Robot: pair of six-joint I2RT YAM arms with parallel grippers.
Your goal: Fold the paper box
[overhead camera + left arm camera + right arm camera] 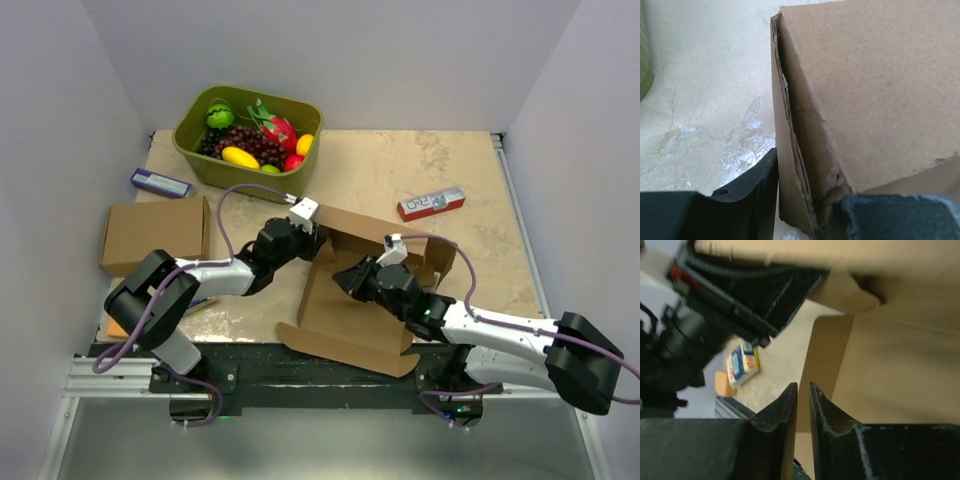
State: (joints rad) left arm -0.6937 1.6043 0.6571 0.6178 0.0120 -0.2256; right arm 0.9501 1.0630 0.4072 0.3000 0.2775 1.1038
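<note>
**Bench**: one. Beige, with a marbled finish.

**Paper box**: one. Plain brown cardboard, lying open at the near middle of the bench. The base is flat, the far wall and a right side flap are raised, and the near flap reaches over the bench's front edge.

**Arms:** two, black and white. The left arm reaches the paper box's far left corner. The right arm comes in over its right side.

**Second cardboard box**: one. Closed and plain brown, well to the left of the paper box.

**Green tub**: one. Plastic, with rounded corners, beyond the paper box to the left. It holds mixed fruit, dark grapes among them.

**Small cartons:** two. The blue carton lies beyond and left of the paper box. The red-and-white carton lies beyond and right of it.

**Left claw**: clamped on the raised wall at the paper box's far left corner. The corrugated edge between its fingers is frayed and crushed.

**Right claw**: over the paper box's base, pointing left. Its fingers stand close together with only a thin slit between them. They pinch no cardboard.
</note>
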